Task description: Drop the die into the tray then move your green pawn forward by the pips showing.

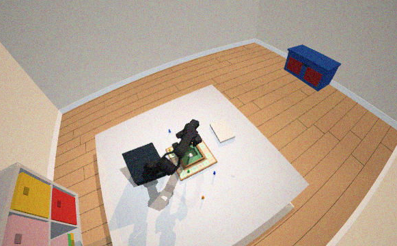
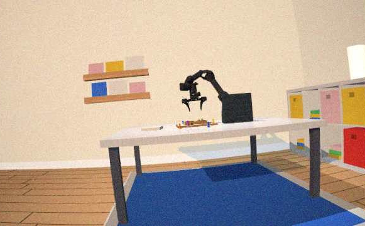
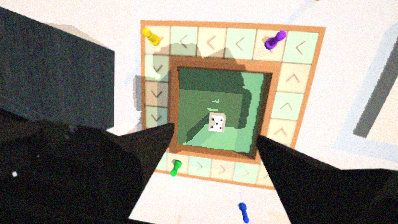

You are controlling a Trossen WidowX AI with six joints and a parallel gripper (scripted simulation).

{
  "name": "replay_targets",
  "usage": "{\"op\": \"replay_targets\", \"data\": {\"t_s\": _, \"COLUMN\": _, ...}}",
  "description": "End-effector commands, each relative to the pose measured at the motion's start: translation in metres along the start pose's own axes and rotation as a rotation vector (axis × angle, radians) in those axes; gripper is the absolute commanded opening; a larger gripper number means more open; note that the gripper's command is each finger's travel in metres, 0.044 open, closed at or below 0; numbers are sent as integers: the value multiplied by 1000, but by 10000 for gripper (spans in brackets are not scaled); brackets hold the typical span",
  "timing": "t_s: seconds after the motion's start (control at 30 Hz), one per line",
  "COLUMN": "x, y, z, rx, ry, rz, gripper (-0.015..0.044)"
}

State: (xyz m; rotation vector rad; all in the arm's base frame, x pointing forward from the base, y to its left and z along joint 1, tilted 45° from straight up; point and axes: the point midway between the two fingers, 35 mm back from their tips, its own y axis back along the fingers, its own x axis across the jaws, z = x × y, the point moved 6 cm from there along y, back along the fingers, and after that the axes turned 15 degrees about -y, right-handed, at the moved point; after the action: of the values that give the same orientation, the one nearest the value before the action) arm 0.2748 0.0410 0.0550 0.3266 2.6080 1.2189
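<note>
The white die is in the green-floored tray; several pips, one of them central, show on its top face. The green pawn stands on the board's bottom row in the wrist view, near the left corner, where arrows point right. My gripper is open and empty, high above the tray. A yellow pawn is on the top-left corner square and a purple pawn on the top row.
Off the board stand a blue pawn, another blue pawn and an orange pawn. A pale flat box lies beyond the board. The black block is beside the board at the arm's base.
</note>
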Motion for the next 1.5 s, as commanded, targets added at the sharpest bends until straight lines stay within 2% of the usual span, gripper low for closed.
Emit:
{"op": "replay_targets", "data": {"t_s": 0.0, "x": 3, "y": -6, "z": -41, "rx": 16, "ry": -253, "rz": -18, "gripper": 309}}
{"op": "replay_targets", "data": {"t_s": 0.13, "x": 16, "y": -15, "z": -92, "rx": 39, "ry": -617, "rz": -59, "gripper": 204}}
{"op": "replay_targets", "data": {"t_s": 0.27, "x": 29, "y": -22, "z": -120, "rx": 57, "ry": -844, "rz": -89, "gripper": 200}}
{"op": "replay_targets", "data": {"t_s": 0.6, "x": 28, "y": -22, "z": -118, "rx": 57, "ry": -844, "rz": -88, "gripper": 200}}
{"op": "replay_targets", "data": {"t_s": 1.47, "x": 25, "y": -65, "z": -121, "rx": 56, "ry": -845, "rz": -89, "gripper": 200}}
